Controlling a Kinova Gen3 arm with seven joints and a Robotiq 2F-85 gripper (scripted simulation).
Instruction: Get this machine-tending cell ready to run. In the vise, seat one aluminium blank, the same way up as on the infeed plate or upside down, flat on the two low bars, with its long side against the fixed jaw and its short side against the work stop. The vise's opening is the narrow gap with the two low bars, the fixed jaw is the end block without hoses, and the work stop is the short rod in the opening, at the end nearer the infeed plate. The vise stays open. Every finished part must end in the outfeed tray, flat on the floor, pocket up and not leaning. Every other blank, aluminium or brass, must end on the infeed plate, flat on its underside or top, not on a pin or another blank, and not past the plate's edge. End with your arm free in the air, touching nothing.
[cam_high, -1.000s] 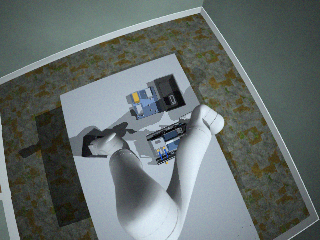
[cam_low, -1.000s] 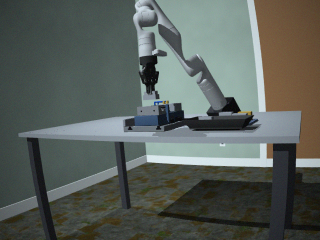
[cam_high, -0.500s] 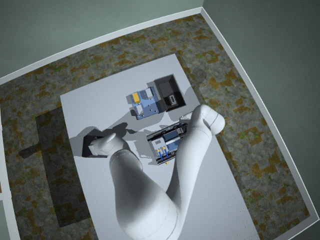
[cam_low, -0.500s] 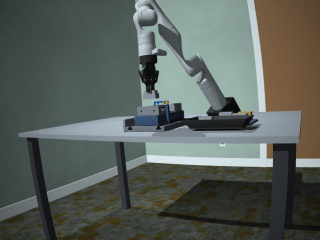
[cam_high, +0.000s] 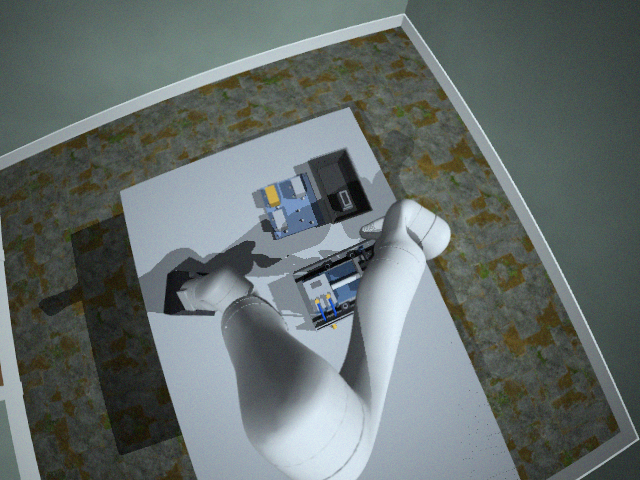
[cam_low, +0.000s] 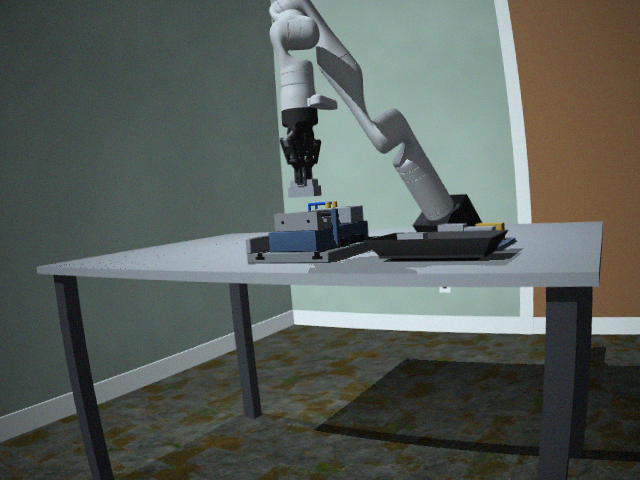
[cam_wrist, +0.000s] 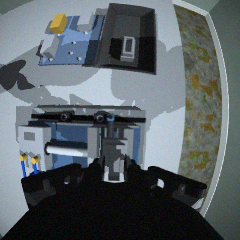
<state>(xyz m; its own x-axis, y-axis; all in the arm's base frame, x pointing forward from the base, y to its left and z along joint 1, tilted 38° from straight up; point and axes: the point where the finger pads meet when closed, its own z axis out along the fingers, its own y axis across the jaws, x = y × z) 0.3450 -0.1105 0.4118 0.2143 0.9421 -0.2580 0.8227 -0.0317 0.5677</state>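
Note:
My gripper (cam_low: 301, 178) is shut on a grey metal part (cam_low: 303, 189) and holds it in the air a little above the vise (cam_low: 313, 231). In the wrist view the part (cam_wrist: 113, 162) sits between my fingers, over the vise's right end (cam_wrist: 117, 132). I cannot tell its top face. The vise (cam_high: 334, 291) has blue hoses (cam_high: 325, 308) at one end. The blue infeed plate (cam_high: 292, 206) holds a brass blank (cam_high: 271, 195) and two pale aluminium blanks (cam_high: 297, 184) (cam_high: 279, 219). The black outfeed tray (cam_high: 339, 187) holds one finished part (cam_high: 345, 198), pocket up.
My arm covers the vise's right side in the overhead view. The arm's black base (cam_high: 178, 297) stands at the table's left side. The tray and the infeed plate stand side by side just beyond the vise. The table edge runs to the right of the tray.

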